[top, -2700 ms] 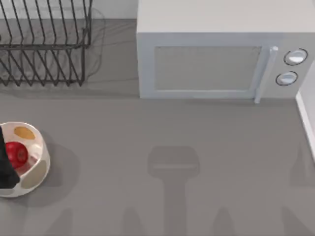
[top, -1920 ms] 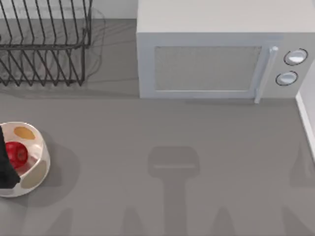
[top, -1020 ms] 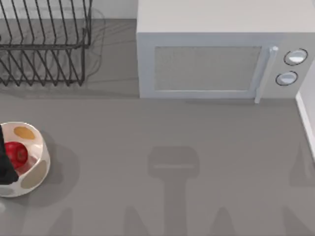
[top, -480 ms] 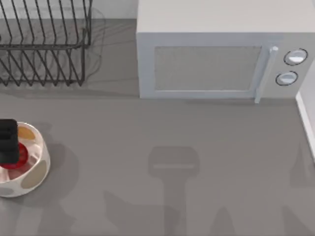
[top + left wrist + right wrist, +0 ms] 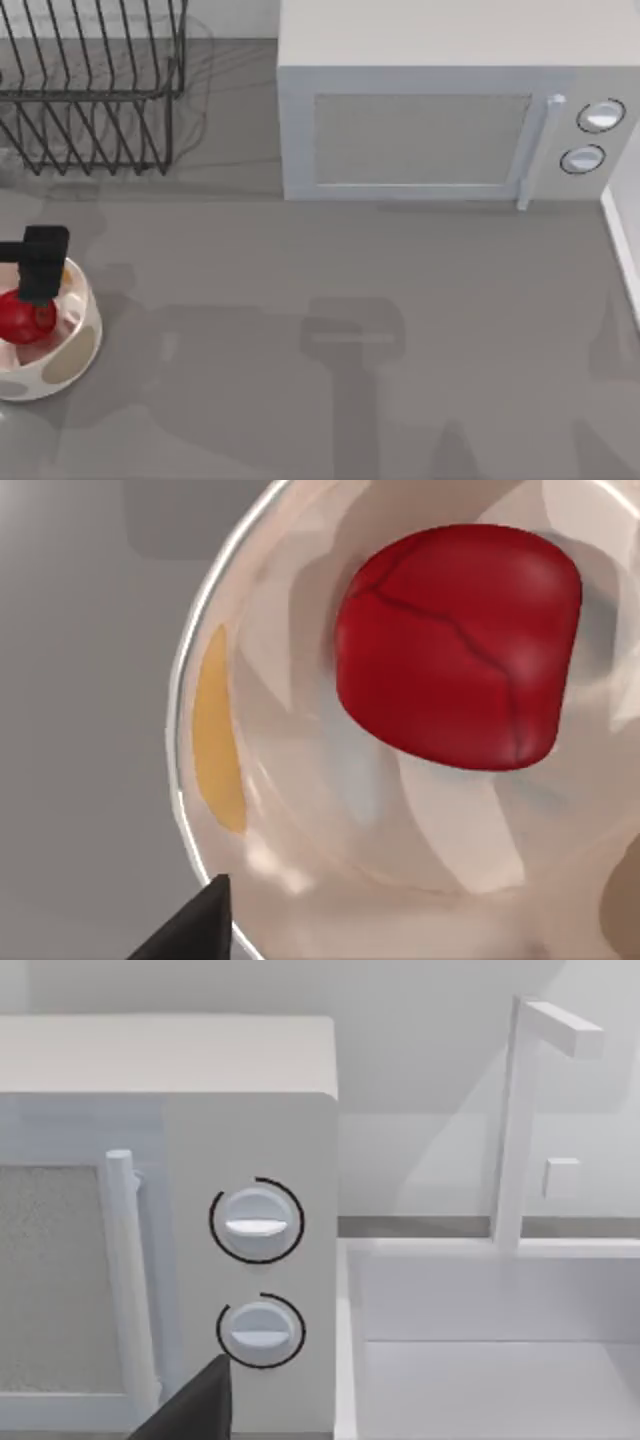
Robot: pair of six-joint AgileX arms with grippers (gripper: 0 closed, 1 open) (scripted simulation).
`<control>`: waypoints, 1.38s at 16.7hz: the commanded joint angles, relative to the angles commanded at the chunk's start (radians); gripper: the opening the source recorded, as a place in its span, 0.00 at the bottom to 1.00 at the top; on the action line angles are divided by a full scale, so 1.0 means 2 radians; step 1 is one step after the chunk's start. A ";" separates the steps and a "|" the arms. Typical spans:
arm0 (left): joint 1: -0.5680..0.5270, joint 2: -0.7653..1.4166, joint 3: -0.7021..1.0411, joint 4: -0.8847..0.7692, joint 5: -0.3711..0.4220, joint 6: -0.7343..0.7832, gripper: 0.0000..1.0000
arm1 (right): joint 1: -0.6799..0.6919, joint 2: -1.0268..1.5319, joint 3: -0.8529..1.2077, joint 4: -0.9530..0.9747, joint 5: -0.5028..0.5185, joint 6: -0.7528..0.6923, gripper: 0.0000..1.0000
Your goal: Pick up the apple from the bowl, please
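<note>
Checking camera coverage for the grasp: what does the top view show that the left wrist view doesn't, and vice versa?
Top view alone: the left hand over the bowl's far rim at the table's left edge, the black wire dish rack behind it, and the microwave to the right. Left wrist view alone: the bowl's shiny inner wall up close, and creases on the apple's skin. Both: the apple lying inside the bowl, and an orange oval spot on the bowl.

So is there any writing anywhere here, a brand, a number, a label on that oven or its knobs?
None can be read.
The microwave has a blank door, and its two knobs carry no numbers or marks.
The bowl, the apple and the dish rack bear no label.
</note>
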 joint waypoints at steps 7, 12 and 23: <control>0.000 0.061 0.043 -0.041 0.000 0.001 1.00 | 0.000 0.000 0.000 0.000 0.000 0.000 1.00; 0.000 0.069 0.028 -0.020 0.000 0.001 1.00 | 0.000 0.000 0.000 0.000 0.000 0.000 1.00; 0.002 0.139 -0.065 0.145 0.000 0.004 1.00 | 0.000 0.000 0.000 0.000 0.000 0.000 1.00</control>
